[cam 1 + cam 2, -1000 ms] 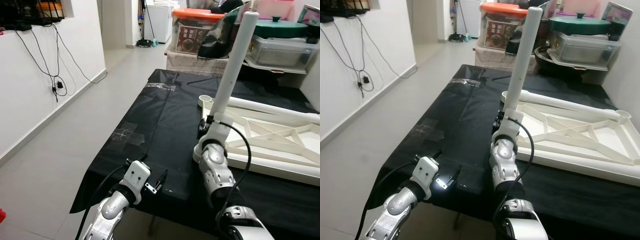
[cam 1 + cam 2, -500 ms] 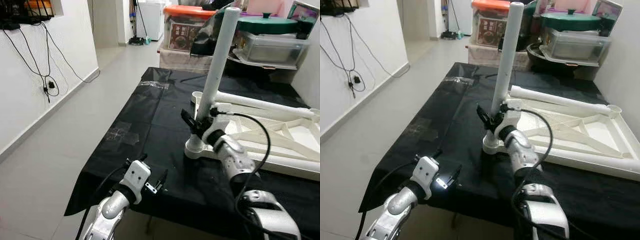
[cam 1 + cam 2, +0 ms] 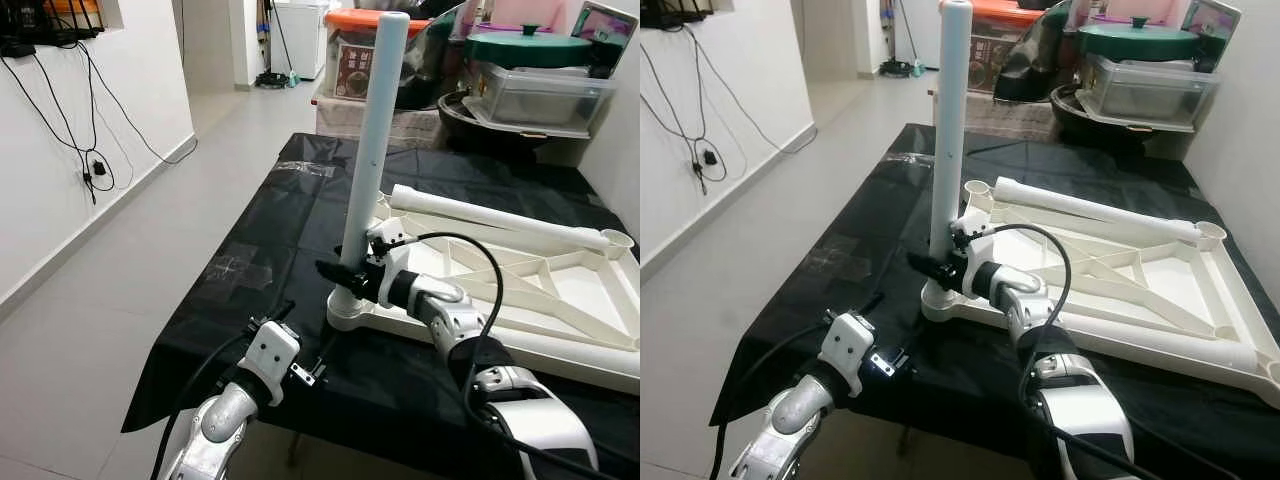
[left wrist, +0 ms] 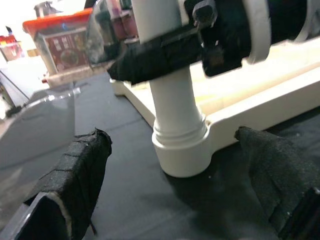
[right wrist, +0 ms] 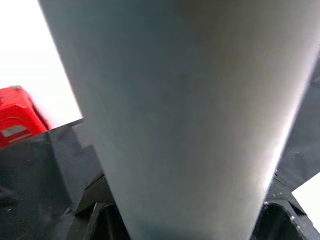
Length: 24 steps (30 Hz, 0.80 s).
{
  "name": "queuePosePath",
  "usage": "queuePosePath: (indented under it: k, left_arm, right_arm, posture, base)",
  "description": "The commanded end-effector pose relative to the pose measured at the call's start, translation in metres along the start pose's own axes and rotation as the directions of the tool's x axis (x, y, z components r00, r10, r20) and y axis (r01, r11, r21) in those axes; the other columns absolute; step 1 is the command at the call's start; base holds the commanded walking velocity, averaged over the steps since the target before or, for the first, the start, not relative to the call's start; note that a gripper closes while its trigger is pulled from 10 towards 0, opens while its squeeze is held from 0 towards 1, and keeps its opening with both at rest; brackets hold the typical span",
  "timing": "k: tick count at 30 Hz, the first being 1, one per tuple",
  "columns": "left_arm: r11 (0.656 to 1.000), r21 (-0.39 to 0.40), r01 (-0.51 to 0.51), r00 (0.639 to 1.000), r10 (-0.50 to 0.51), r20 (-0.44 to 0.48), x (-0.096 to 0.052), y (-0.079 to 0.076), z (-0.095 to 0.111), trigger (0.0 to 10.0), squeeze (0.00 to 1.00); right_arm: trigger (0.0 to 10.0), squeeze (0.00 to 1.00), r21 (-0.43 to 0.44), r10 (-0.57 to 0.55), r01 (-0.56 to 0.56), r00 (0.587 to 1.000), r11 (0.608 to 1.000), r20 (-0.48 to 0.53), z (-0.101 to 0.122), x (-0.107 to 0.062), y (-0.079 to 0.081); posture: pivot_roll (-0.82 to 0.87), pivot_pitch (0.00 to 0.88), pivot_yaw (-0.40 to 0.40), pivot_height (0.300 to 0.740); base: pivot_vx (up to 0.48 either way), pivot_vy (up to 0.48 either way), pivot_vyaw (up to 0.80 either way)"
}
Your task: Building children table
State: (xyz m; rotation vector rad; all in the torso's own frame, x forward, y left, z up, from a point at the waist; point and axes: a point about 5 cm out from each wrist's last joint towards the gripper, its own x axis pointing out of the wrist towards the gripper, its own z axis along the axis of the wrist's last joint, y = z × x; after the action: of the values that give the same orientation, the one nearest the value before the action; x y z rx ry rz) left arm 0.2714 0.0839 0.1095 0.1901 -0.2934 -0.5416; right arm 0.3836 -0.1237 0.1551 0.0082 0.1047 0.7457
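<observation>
Right gripper (image 3: pixel 345 272): pinching the upright white leg (image 3: pixel 372 140) just above the tabletop's corner socket (image 3: pixel 347 313).
Left gripper (image 4: pixel 175 190): hovering near the socket, fingers spread.

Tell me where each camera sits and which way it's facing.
Left eye view: head, looking down at the black-covered table; both silver arms show.
Right eye view: same scene, shifted sideways.
Left wrist view: between the open left tool's fingers, facing the white plastic table leg.
Right wrist view: right tool, pressed against that leg.
Shared: the leg, upright in the upturned white tabletop.
</observation>
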Motion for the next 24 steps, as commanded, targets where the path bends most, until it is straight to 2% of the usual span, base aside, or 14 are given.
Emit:
queuePosePath:
  k: [1,3,5,8,10,11,12,14,15,16,17,22,23,24]
  left_arm:
    - [1.0,-0.011,-0.022,1.0,0.023,0.019,-0.003,0.002,0.001,10.0,0.0]
    - [0.999,-0.02,-0.038,0.999,0.039,0.021,-0.004,0.003,0.001,10.0,0.0]
    - [0.998,-0.033,-0.062,0.998,0.063,0.024,-0.005,0.006,0.002,10.0,0.0]
    - [0.997,-0.034,-0.063,0.998,0.064,0.025,-0.005,0.006,0.002,10.0,0.0]
    - [0.997,-0.029,-0.065,0.997,0.066,0.026,-0.005,0.007,0.002,10.0,0.0]
    - [0.997,-0.029,-0.065,0.997,0.066,0.026,-0.005,0.007,0.002,10.0,0.0]
    - [0.998,-0.02,-0.067,0.997,0.068,0.028,-0.005,0.008,0.002,10.0,0.0]
    - [0.997,-0.019,-0.07,0.997,0.071,0.024,-0.005,0.008,0.002,10.0,0.0]
    - [0.996,-0.029,-0.082,0.996,0.083,0.023,-0.005,0.01,0.005,10.0,0.0]
    - [0.996,-0.029,-0.082,0.996,0.083,0.023,-0.005,0.01,0.005,10.0,0.0]
    - [0.996,-0.044,-0.077,0.996,0.078,0.03,-0.006,0.008,0.01,10.0,0.0]
    - [0.995,-0.081,-0.061,0.996,0.065,0.056,-0.008,0.004,0.02,10.0,0.0]
    - [0.993,-0.112,-0.047,0.996,0.054,0.068,-0.008,0.0,0.028,10.0,0.0]
    - [0.991,-0.127,-0.046,0.996,0.055,0.07,-0.008,-0.001,0.031,10.0,0.0]
  right_arm:
    - [0.0,0.0,0.05,-0.109,0.11,0.994,0.993,-0.021,-0.008,-0.001,-0.004]
    - [0.0,0.0,0.059,-0.222,0.224,0.974,0.973,-0.035,-0.012,-0.004,-0.01]
    - [0.0,0.0,0.104,-0.633,0.636,0.771,0.764,-0.071,-0.026,-0.023,-0.034]
    - [0.0,0.0,0.118,-0.702,0.706,0.707,0.698,-0.083,-0.029,-0.029,-0.039]
    - [0.0,0.0,0.149,-0.843,0.849,0.524,0.506,-0.121,-0.044,-0.045,-0.042]
    - [0.0,0.0,0.149,-0.843,0.849,0.524,0.506,-0.121,-0.044,-0.045,-0.042]
    - [0.0,0.0,0.176,-0.879,0.885,0.456,0.431,-0.142,-0.052,-0.047,-0.036]
    - [0.0,0.0,0.195,-0.864,0.869,0.483,0.454,-0.142,-0.052,-0.041,-0.03]
    - [3.9,0.0,0.234,-0.827,0.826,0.549,0.513,-0.125,-0.05,-0.029,-0.02]
    - [3.9,0.0,0.234,-0.827,0.826,0.549,0.513,-0.125,-0.05,-0.029,-0.02]
    - [10.0,0.0,0.232,-0.801,0.791,0.594,0.566,-0.076,-0.044,-0.022,-0.015]
    - [10.0,0.15,0.205,-0.769,0.751,0.639,0.628,0.013,-0.033,-0.013,-0.007]
    - [10.0,1.0,0.145,-0.703,0.689,0.705,0.71,0.094,-0.022,-0.006,-0.003]
    - [10.0,1.0,0.121,-0.678,0.668,0.726,0.735,0.114,-0.018,-0.004,-0.002]
  posture:
    - [0.13,0.0,-0.085,0.74]
    - [0.12,0.0,-0.078,0.74]
    - [0.12,0.0,-0.079,0.74]
    - [0.12,0.0,-0.079,0.74]
    - [0.11,0.0,-0.073,0.74]
    - [0.11,0.0,-0.073,0.74]
    - [0.11,0.0,-0.07,0.74]
    - [0.11,0.0,-0.07,0.74]
    - [0.11,0.0,-0.071,0.74]
    - [0.11,0.0,-0.071,0.74]
    - [0.11,0.0,-0.068,0.74]
    - [0.12,0.0,-0.074,0.74]
    - [0.12,0.0,-0.075,0.74]
    - [0.12,0.0,-0.075,0.74]
  base:
    - [0.0,0.0,0.0]
    - [0.0,0.0,0.0]
    - [0.0,0.0,0.0]
    - [0.0,0.0,0.0]
    - [0.0,0.0,0.0]
    - [0.0,0.0,0.0]
    - [0.0,0.0,0.0]
    - [0.0,0.0,0.0]
    - [0.0,0.0,0.0]
    - [0.0,0.0,0.0]
    - [0.0,0.0,0.0]
    - [0.0,0.0,0.0]
    - [0.0,0.0,0.0]
    - [0.0,0.0,0.0]
